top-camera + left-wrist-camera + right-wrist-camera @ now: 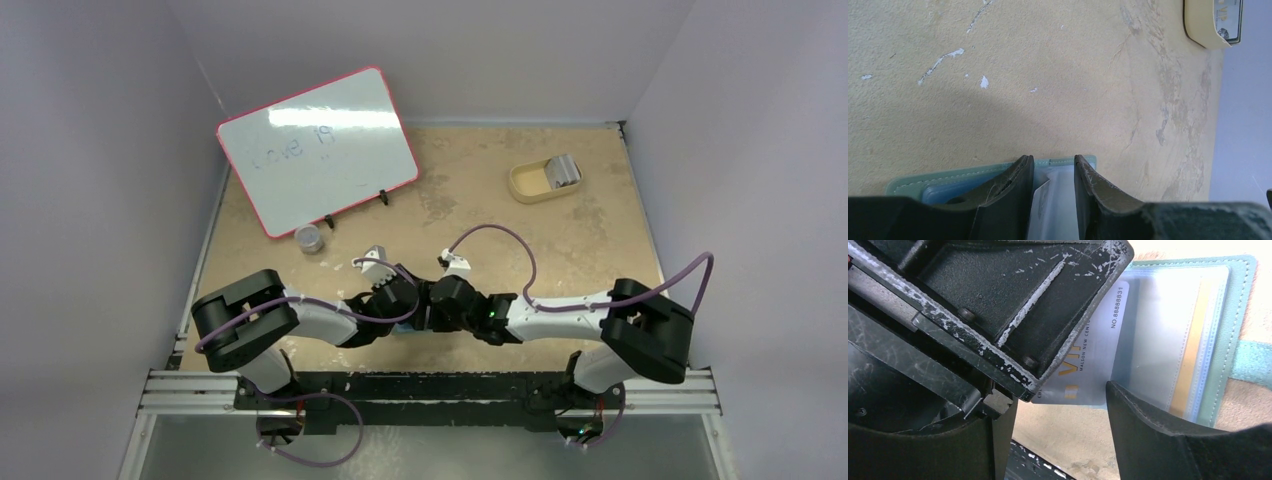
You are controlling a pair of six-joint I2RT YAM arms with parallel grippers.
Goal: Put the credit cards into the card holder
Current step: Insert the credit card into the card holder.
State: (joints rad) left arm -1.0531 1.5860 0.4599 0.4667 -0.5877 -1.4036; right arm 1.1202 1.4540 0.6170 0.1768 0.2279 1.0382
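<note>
— So, where is the card holder (pixel 1243 315)?

— Lying open and flat on the table (pixel 480 200), near its front edge, about midway between the two arm bases. The rim is grey-green and soft-looking, with a neat line of stitching. Inside it is light blue, with clear glossy plastic pockets stacked in steps.

— And the cards?

— A pale card (pixel 1098 355) of thin stiff plastic carries gold "VIP" lettering and a printed number. It sits partly in a clear pocket, and the rest sticks out under the left gripper's body. A gold card (pixel 1193 365) shows as a stripe through a pocket further in. Other cards (pixel 563 172) lie in the tan tray (pixel 525 185), a shallow rounded dish well apart at the far right.

— The arms?

— Both fold inward, wrists bent down over the holder, nearly touching each other. The right gripper (pixel 1058 405) is released: its scuffed black fingers stand wide, one tip at the pale card's corner, with nothing pinched. The left gripper (pixel 1052 160) has its fingers partway apart, tips down on the holder, with the pale card between them. Whether it grips anything I cannot tell.

— And the table surface?

— Tan, rough and mottled, with white scratches.
</note>
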